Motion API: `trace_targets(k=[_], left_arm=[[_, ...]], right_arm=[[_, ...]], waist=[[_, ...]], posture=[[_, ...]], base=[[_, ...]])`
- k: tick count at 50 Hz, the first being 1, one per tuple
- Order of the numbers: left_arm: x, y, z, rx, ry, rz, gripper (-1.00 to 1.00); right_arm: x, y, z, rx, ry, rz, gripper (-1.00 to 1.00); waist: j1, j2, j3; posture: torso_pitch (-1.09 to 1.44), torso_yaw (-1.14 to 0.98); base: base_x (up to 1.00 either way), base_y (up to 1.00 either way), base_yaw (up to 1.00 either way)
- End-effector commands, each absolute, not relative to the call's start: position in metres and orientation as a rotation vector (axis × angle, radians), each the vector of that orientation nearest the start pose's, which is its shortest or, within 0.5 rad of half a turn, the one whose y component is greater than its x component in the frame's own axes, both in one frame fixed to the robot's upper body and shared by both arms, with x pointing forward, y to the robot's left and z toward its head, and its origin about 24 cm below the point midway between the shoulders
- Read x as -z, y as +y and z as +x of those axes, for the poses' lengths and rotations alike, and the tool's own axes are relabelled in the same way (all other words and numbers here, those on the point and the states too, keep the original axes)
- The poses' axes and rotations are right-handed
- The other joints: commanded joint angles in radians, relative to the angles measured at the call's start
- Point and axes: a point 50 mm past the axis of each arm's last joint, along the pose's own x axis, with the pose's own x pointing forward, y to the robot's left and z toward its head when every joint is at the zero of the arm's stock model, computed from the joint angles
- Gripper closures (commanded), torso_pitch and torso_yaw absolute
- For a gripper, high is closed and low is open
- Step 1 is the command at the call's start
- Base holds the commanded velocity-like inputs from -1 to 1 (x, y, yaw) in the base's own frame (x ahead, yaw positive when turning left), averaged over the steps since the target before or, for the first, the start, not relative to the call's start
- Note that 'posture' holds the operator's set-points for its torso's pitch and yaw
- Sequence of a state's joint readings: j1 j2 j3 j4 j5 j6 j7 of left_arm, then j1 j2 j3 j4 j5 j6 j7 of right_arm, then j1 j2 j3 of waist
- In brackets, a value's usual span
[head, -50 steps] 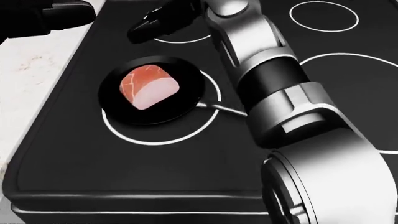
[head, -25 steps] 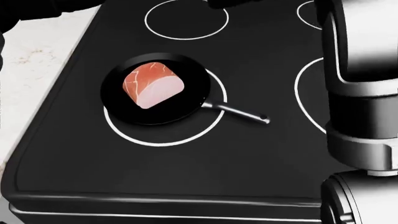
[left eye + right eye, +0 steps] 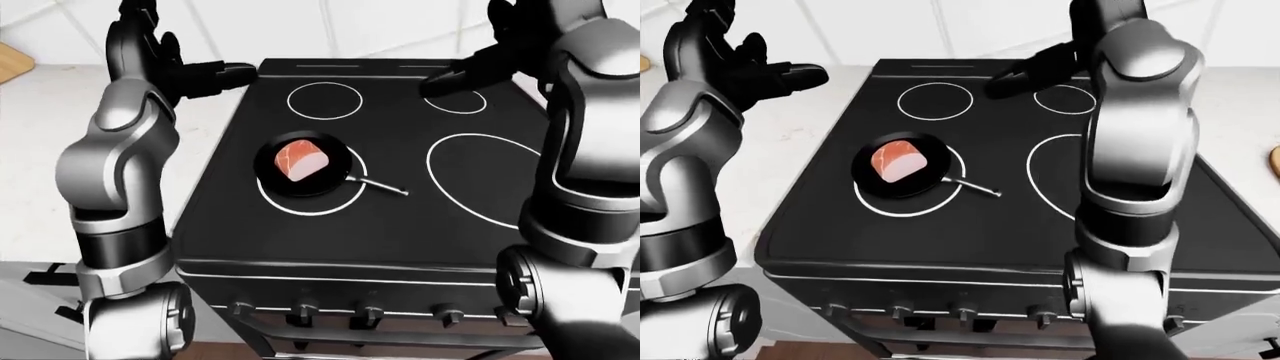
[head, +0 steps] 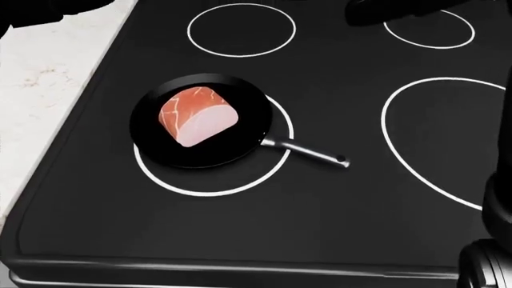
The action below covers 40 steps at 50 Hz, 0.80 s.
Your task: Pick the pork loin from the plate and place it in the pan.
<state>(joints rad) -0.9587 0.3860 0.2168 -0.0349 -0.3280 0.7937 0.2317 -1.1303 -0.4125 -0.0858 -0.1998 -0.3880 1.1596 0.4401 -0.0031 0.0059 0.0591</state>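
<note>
The pink pork loin lies in the small black pan on the stove's lower-left burner, handle pointing right. My left hand is open and empty, raised over the stove's upper left edge. My right hand is open and empty, held above the upper-right burner. Neither hand touches the pan or the meat. No plate shows in any view.
The black glass stovetop has several white burner rings and a row of knobs along its lower face. A pale stone counter lies left of the stove. A wooden board corner shows at far left.
My right arm has lifted up and away from over the pan to the upper-right burner, uncovering the pan handle. The pork loin and pan have stayed put.
</note>
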Motion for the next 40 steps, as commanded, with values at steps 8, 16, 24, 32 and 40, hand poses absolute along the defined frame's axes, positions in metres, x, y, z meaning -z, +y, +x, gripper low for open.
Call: trace_targets(k=[8, 16, 24, 32, 40], left_arm=[[-0.32, 0.204, 0.334, -0.181, -0.399, -0.067, -1.0], [-0.326, 0.206, 0.329, -0.194, -0.469, -0.044, -1.0], [-0.333, 0.212, 0.324, -0.225, -0.581, -0.067, -1.0], [-0.338, 0.212, 0.32, -0.224, -0.626, -0.08, -1.0], [-0.345, 0.211, 0.314, -0.208, -0.696, -0.138, -1.0]], right_arm=[[-0.362, -0.183, 0.301, 0.089, -0.308, -0.45, -1.0], [-0.364, -0.187, 0.292, 0.116, -0.369, -0.475, -1.0], [-0.365, -0.188, 0.29, 0.135, -0.417, -0.511, -1.0], [-0.366, -0.19, 0.285, 0.16, -0.454, -0.556, -1.0], [-0.379, -0.187, 0.278, 0.161, -0.561, -0.611, -1.0]], waist=[[-0.001, 0.004, -0.03], [0.0, 0.002, -0.027], [-0.001, 0.002, -0.028], [0.0, 0.001, -0.028], [-0.001, 0.003, -0.026]], posture=[[0.0, 0.0], [0.0, 0.0], [0.0, 0.0], [0.0, 0.0], [0.0, 0.0]], base=[[0.0, 0.0, 0.0], [0.0, 0.0, 0.0], [0.0, 0.0, 0.0], [0.0, 0.0, 0.0], [0.0, 0.0, 0.0]])
